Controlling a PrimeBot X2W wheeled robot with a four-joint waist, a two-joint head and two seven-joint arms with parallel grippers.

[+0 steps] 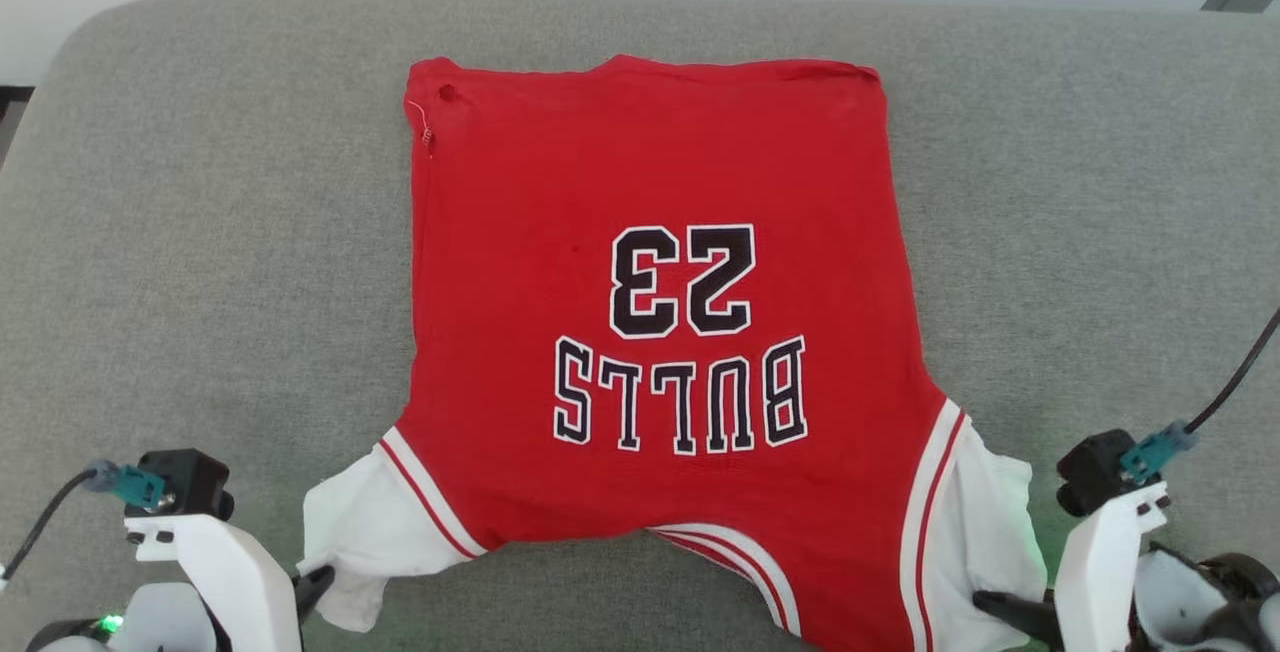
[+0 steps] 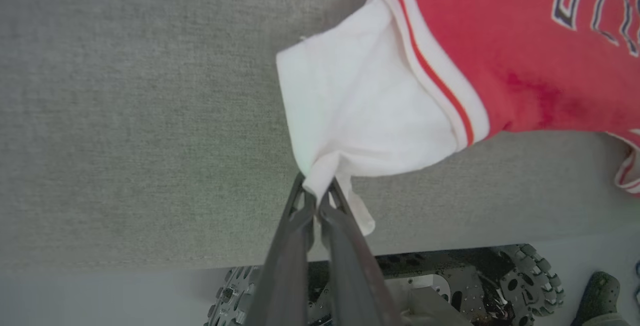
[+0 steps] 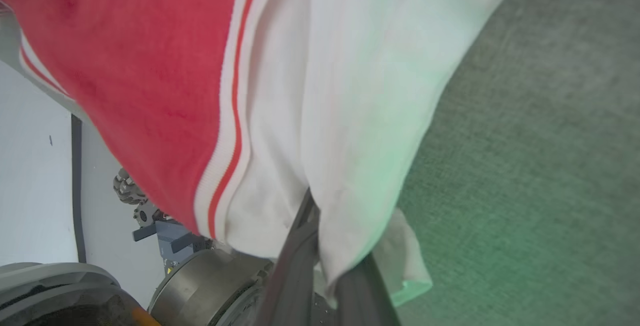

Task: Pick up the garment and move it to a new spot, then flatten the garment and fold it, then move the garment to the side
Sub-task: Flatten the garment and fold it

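The garment [image 1: 660,302] is a red jersey with black "BULLS" and "23" lettering, spread on the grey cushion with its hem at the far side and white sleeves toward me. My left gripper [image 1: 318,577] is shut on the tip of the left white sleeve [image 2: 360,116], its fingers [image 2: 300,226] pinching the cloth near the cushion's front edge. My right gripper [image 1: 995,602] is shut on the right white sleeve [image 3: 360,116], with one finger on top of the cloth and its tip in plain view. The jersey's near right part hangs past the cushion's front edge.
The grey cushion [image 1: 200,232] reaches well beyond the jersey on both sides and at the back. Below its front edge are the robot's base and wheels [image 2: 530,276] and pale floor [image 3: 35,166]. A pale wall runs behind the cushion.
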